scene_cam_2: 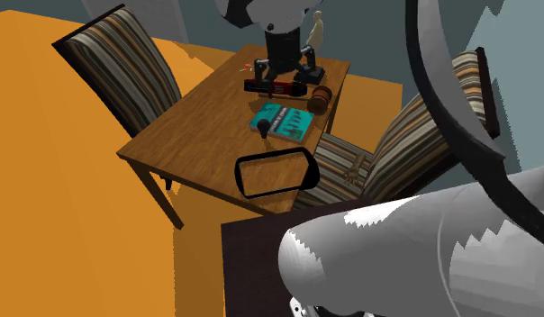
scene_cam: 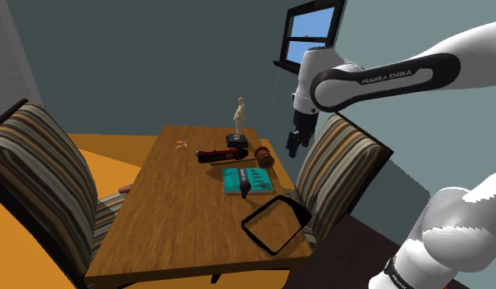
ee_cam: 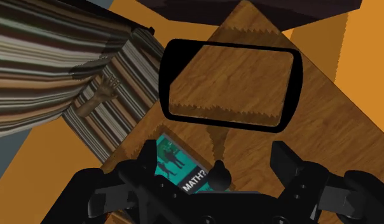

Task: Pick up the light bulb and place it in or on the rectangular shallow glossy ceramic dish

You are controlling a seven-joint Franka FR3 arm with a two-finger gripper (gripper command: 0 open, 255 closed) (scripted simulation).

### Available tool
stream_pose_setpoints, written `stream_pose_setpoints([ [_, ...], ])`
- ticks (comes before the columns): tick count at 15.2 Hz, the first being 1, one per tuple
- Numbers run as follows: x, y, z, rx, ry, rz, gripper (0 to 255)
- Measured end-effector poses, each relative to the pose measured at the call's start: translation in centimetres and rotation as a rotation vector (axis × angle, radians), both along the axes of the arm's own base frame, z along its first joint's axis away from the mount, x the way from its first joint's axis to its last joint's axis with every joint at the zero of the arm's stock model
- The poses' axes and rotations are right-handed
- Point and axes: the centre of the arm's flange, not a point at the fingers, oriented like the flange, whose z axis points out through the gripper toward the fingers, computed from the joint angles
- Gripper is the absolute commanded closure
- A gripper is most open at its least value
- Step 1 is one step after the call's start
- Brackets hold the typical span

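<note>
The light bulb (scene_cam: 244, 186) is small and dark and stands on the wooden table (scene_cam: 181, 205), just in front of a teal book. Close to it, at the table's near corner, sits the rectangular shallow dish (scene_cam: 248, 227) with a glossy black rim. My black gripper (scene_cam: 294, 141) hangs open in the air above the table's far right side, well above the bulb and holding nothing. In the second exterior view the gripper (scene_cam_2: 291, 56) hovers beyond the bulb (scene_cam_2: 264, 129), the book (scene_cam_2: 284, 119) and the dish (scene_cam_2: 244, 176). In the wrist view the bulb (ee_cam: 219, 177) shows between my spread fingers (ee_cam: 149, 162), with the dish (ee_cam: 166, 83) past it.
A red and black tool (scene_cam: 220, 154), a wooden gavel (scene_cam: 263, 156) and a pale figurine (scene_cam: 240, 115) stand at the table's far end, under the gripper. Striped chairs (scene_cam: 41, 164) (scene_cam: 337, 168) flank the table. Orange floor lies around it.
</note>
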Motion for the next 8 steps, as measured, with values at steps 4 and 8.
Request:
stream_pose_setpoints([
  [4, 3.7, 1.5, -3.8, -0.042, -0.001, 0.002, 0],
  [8, 6.7, 3.3, -7.7, -0.083, 0.0, 0.004, 0],
])
